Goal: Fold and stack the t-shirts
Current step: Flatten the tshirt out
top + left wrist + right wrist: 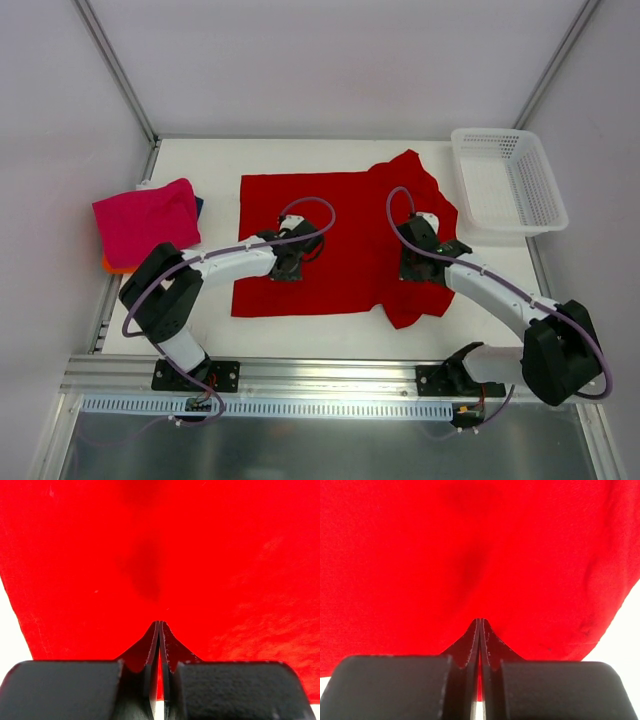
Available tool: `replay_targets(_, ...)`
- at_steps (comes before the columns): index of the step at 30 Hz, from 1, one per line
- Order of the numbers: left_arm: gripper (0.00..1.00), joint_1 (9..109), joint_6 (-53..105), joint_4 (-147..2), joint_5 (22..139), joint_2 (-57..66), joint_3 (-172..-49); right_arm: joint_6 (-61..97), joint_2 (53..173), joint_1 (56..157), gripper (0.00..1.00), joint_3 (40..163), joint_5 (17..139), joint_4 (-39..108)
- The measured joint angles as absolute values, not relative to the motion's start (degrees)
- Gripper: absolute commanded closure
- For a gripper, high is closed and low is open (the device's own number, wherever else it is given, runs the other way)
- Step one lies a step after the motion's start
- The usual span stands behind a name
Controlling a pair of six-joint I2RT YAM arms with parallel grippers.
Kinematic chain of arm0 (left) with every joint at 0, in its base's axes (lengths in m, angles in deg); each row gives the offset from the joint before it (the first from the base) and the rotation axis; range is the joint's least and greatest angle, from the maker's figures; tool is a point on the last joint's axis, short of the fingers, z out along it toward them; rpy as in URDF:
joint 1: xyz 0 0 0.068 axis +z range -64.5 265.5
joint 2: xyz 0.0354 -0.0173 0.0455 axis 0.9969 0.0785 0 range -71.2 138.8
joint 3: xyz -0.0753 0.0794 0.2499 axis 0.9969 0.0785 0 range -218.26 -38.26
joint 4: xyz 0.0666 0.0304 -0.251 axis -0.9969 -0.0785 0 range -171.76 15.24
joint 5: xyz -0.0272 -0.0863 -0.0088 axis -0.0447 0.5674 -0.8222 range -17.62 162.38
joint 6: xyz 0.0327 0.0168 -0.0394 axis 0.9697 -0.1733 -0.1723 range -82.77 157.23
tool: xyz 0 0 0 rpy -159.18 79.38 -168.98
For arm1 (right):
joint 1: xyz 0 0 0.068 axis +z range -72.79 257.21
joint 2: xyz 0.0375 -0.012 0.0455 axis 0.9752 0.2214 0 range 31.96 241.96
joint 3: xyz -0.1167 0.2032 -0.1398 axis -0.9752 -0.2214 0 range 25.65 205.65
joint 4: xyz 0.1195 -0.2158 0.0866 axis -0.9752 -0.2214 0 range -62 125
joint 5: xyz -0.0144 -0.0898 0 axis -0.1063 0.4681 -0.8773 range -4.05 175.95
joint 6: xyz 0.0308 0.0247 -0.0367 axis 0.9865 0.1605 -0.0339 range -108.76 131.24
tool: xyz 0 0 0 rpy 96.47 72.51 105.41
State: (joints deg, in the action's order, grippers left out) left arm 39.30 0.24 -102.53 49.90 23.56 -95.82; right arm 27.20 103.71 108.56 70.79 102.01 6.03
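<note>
- My left hand (159, 625): fingers together, holding nothing, above the red t-shirt (350, 280).
- My right hand (479, 622): same, empty above it.
- Red t-shirt lies on the bench (200, 160).

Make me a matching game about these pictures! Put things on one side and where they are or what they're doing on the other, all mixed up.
Things:
1. red t-shirt
2. pink t-shirt
3. white basket
4. left gripper

Places or states:
A. far right corner
B. pinched shut above the cloth
C. folded, at the left edge
D. spread out in the middle

Pairs: 1-D, 2-C, 3-A, 4-B
</note>
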Motion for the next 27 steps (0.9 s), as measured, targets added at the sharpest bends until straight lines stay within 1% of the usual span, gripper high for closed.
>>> replay_targets(7,1.0,39.3,-1.0,-102.3,49.8,22.5,-92.5,30.4,107.3,113.3,0.99,70.0,104.6,5.6)
replay_targets(16,1.0,40.4,-2.6,-101.3,49.7,22.1,-90.1,33.8,107.1,118.1,1.0,69.9,107.9,2.7)
replay_targets(27,1.0,50.6,-3.8,-97.7,51.3,18.8,-86.4,36.2,102.2,119.9,1.0,69.9,111.3,-1.7)
